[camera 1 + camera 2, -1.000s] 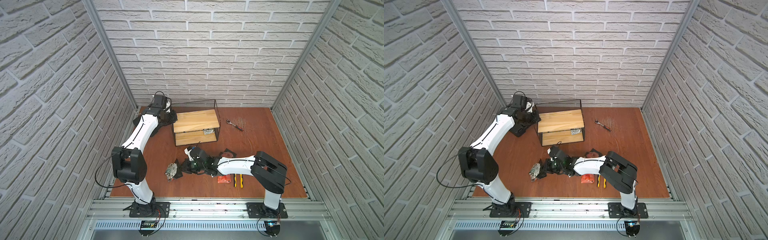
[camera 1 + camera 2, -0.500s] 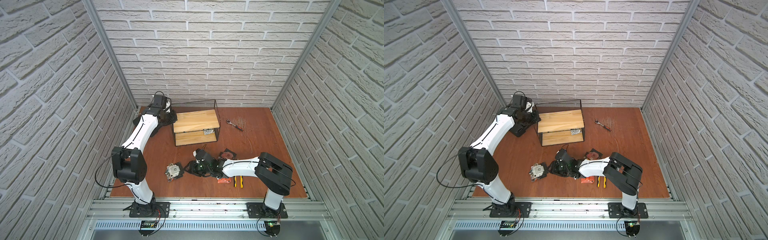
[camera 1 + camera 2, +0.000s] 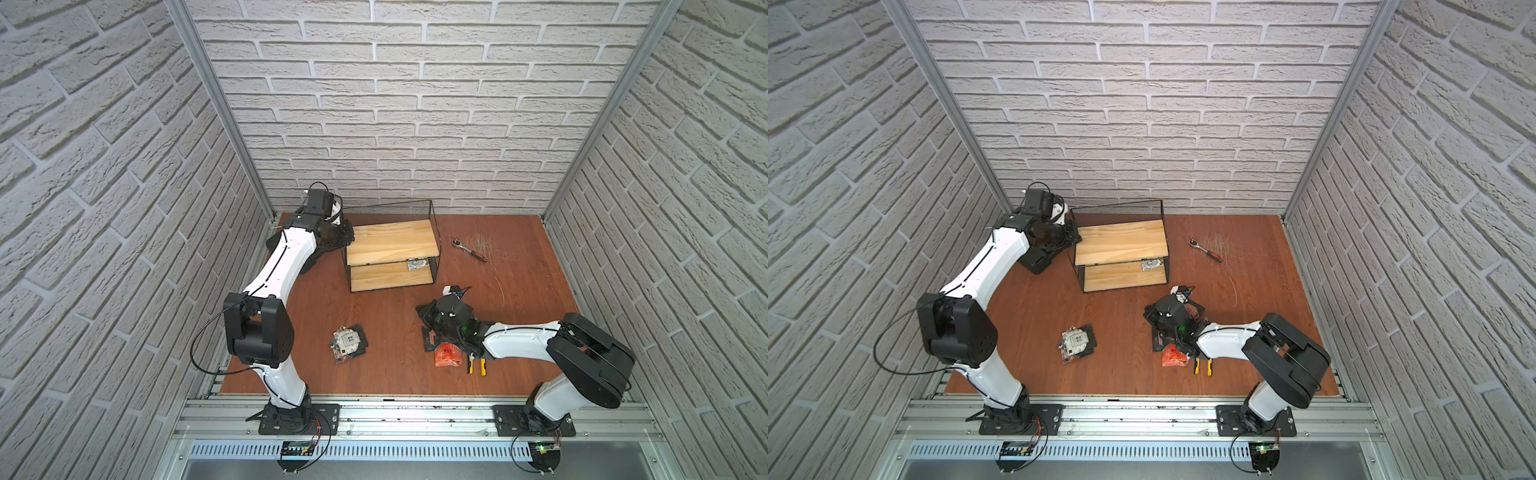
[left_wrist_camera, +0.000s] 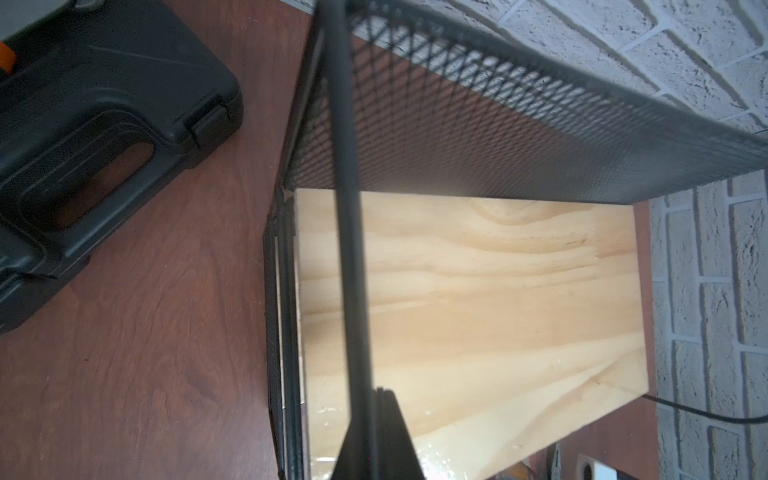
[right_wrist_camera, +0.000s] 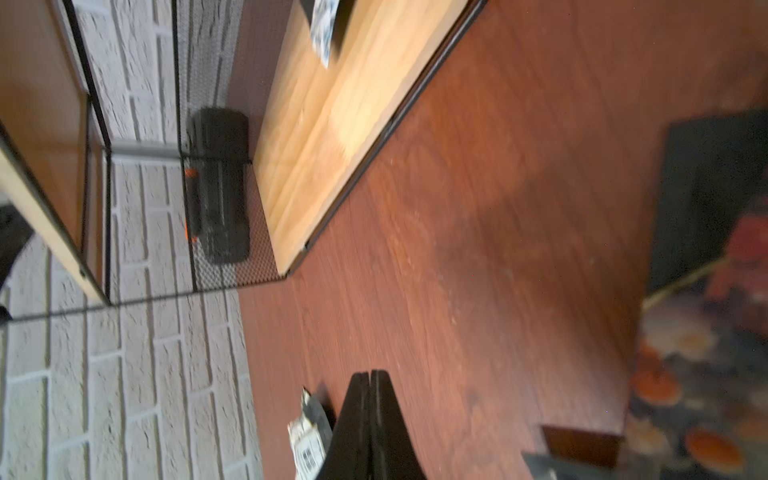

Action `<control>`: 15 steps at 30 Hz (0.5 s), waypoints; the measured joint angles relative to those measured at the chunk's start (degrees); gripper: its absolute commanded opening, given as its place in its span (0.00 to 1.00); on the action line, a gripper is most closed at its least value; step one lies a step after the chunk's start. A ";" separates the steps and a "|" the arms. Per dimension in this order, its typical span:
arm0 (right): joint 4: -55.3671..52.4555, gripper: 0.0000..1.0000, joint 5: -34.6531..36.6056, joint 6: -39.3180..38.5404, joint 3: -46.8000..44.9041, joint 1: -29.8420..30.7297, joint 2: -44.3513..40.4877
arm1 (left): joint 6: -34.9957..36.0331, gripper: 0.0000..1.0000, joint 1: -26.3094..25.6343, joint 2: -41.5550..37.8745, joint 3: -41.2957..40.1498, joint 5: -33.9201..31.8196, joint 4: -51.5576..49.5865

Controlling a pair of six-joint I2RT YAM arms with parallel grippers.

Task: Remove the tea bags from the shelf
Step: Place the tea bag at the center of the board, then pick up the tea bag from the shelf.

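Right tool, clenched empty, drew back from tea bags; left tool clenched, half-hidden by shelf wire.

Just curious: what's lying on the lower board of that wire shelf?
One tea bag lies at its right end. The upper board covers the rear part, so that is unseen.
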 measured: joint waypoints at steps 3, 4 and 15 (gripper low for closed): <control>7.13 0.13 3.26 2.89 1.97 -1.11 6.25 | 0.00 0.07 0.00 0.02 0.09 0.00 -0.07; 9.27 0.14 4.20 3.74 2.86 -1.25 8.46 | -0.02 0.07 0.00 0.02 0.11 0.00 -0.09; 24.70 0.30 18.84 9.20 15.19 -1.36 24.52 | -0.13 0.07 0.00 0.13 0.24 0.15 -0.17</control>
